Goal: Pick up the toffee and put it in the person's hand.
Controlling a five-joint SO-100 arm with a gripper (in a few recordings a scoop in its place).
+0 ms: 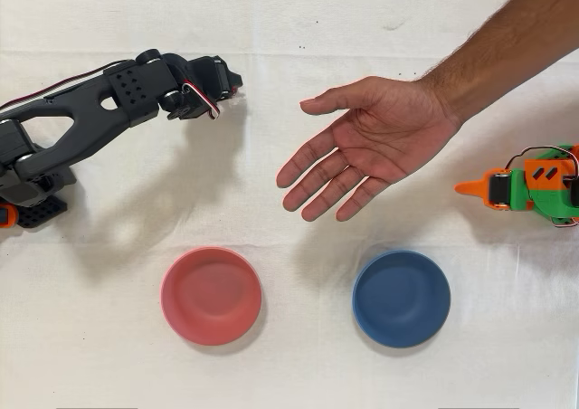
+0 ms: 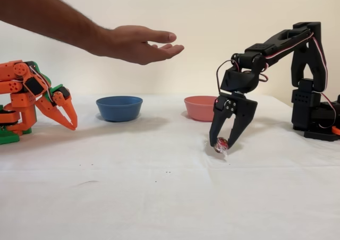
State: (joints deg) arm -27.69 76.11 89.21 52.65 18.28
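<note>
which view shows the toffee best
The fixed view: the toffee sits in plain sight on the white cloth between the fingertips of the black gripper, red wrapper clear. In the overhead view the gripper covers most of that spot, so only a bit of the candy shows there.

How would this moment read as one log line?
black arm gripper: jaws around toffee on table | hand: open, waiting | toffee undelivered
</note>
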